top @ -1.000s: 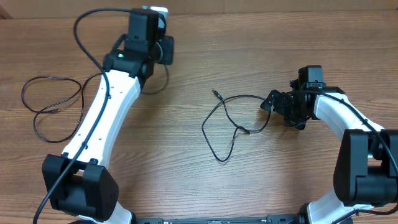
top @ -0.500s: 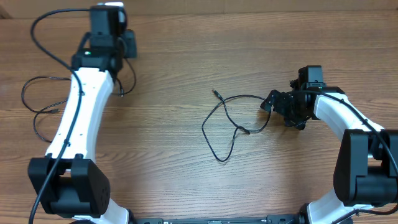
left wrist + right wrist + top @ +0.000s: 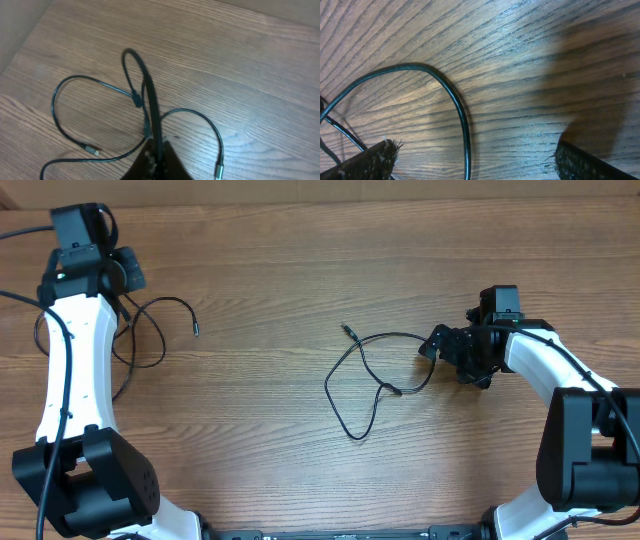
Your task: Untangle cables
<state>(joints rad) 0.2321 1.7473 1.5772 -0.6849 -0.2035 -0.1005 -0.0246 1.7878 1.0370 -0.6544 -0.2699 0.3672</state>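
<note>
The wooden table (image 3: 270, 240) is carrying both arms. The left arm (image 3: 70, 370) is reaching toward the far left edge, and the left gripper (image 3: 156, 145) is pinching a loop of the left cable (image 3: 150, 95). The right gripper (image 3: 455, 358) is gaping wide, with the middle cable (image 3: 360, 370) lying mid-table and one bend running between its fingers.

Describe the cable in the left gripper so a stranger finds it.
On the table, go to its left end. The left cable loops there, pinched by the left gripper. Unlike the middle cable, loose by the right gripper, it rises off the wood.
</note>
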